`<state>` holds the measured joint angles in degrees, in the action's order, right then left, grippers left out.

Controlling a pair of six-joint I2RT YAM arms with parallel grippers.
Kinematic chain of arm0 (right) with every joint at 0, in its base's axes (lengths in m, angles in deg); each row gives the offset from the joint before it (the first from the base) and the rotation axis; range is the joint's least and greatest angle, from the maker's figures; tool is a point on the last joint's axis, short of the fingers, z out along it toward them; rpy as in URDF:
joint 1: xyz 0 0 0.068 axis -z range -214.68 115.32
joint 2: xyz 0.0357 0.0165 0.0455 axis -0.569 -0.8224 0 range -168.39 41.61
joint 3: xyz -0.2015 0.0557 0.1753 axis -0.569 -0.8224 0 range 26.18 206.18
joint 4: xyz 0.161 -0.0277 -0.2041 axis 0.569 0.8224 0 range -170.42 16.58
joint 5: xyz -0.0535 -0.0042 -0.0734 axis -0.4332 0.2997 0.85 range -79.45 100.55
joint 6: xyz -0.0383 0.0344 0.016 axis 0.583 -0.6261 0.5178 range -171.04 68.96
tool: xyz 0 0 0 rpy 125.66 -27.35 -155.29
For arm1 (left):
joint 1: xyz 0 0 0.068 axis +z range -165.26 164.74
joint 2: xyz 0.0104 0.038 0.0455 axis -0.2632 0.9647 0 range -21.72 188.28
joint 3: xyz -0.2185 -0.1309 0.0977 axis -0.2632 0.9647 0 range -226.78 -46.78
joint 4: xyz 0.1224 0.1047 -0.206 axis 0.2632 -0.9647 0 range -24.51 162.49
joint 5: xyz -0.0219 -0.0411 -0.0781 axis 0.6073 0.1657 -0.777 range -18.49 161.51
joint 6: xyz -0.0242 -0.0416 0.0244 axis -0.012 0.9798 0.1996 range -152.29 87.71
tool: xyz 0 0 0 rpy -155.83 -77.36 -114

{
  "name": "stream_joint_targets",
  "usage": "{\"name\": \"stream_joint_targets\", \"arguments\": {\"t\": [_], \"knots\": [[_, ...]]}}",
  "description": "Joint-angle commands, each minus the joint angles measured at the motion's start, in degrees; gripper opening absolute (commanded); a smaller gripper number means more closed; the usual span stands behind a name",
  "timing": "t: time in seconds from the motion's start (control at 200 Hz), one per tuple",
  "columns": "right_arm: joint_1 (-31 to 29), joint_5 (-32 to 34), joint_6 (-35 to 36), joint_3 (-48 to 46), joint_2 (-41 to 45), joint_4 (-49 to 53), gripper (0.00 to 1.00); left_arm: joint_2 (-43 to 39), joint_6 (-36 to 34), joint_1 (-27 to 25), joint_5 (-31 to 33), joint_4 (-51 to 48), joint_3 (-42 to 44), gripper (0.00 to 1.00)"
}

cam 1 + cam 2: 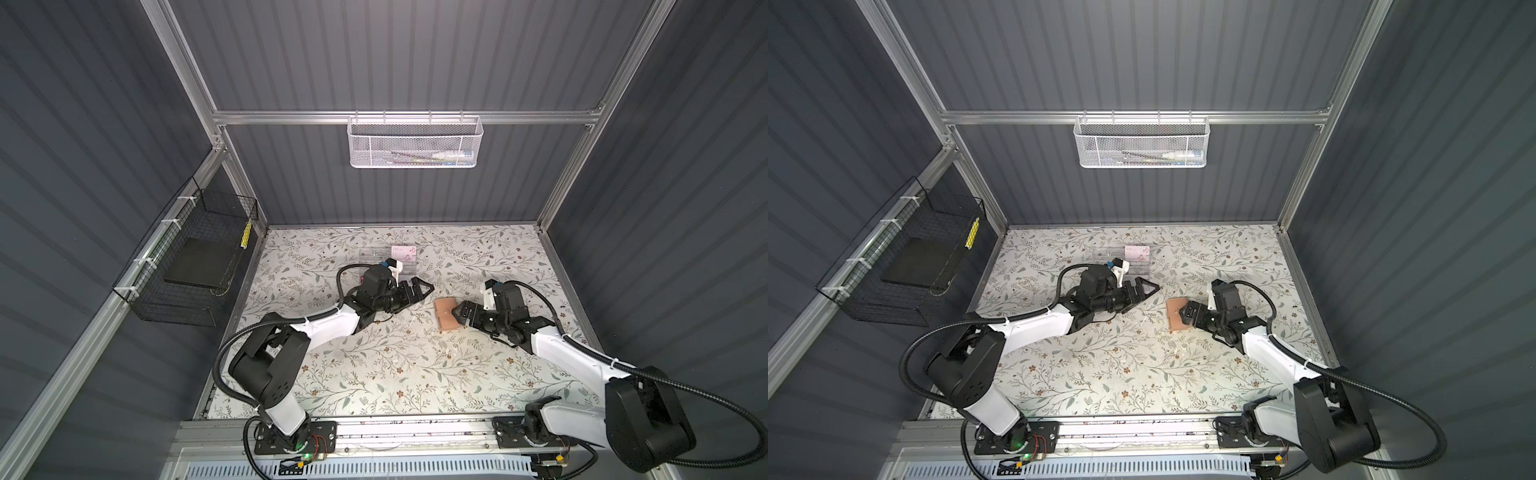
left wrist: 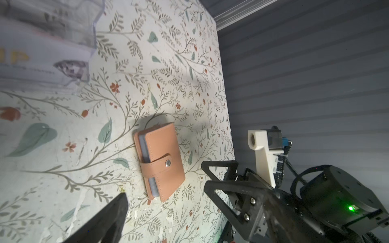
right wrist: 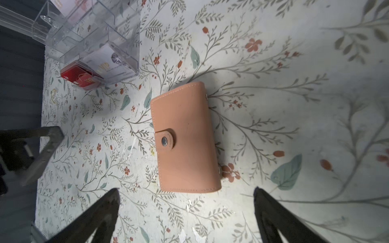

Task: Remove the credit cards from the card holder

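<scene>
Right hand (image 1: 457,316), centre-right of frame, pointing left at closed card holder (image 1: 444,319), gaping wide, empty. Left hand (image 1: 428,288), centre, pointing right, gaping, empty.

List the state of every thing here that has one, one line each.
card holder: shut, strap snapped, lying flat.
left gripper: open, empty.
right gripper: open, empty, fingers just short of the card holder.
acrylic box: open-topped, cards inside.

A robotics lab test cell: grey ribbed wall panels (image 1: 395,54) in an aluminium frame (image 1: 407,117) enclose a floral-papered counter (image 1: 395,374); two robot arms, left arm (image 1: 328,328) and right arm (image 1: 557,349), stand bolted to a front rail (image 1: 415,432), with a white mesh basket (image 1: 415,143) and a black wire basket (image 1: 187,266) hung on the frame
</scene>
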<state>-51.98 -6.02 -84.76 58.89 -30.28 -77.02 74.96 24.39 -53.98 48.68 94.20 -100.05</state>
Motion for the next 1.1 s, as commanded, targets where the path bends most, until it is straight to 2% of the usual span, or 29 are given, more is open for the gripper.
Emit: {"name": "stream_joint_targets", "arguments": {"t": [0.0,0.34,0.68,1.096], "knots": [[0.75,-6.89,-0.89,0.06,-2.54,-5.69,0.98,1.29,2.86,-0.88,-1.55,4.64,-0.15,1.0],[1.92,-9.45,-0.99,0.26,-10.1,-10.52,0.93,7.81,7.82,-1.69,-2.19,12.31,2.08,1.0],[1.86,-13.17,-4.31,-2.03,-13.7,-18.18,0.82,12.9,9.54,-2.49,-2.82,15.28,1.94,1.0],[1.3,-13.74,-6.0,-2.94,-16.58,-22.74,0.74,16.56,9.38,-3.06,-2.49,15.67,-0.24,1.0]]}}
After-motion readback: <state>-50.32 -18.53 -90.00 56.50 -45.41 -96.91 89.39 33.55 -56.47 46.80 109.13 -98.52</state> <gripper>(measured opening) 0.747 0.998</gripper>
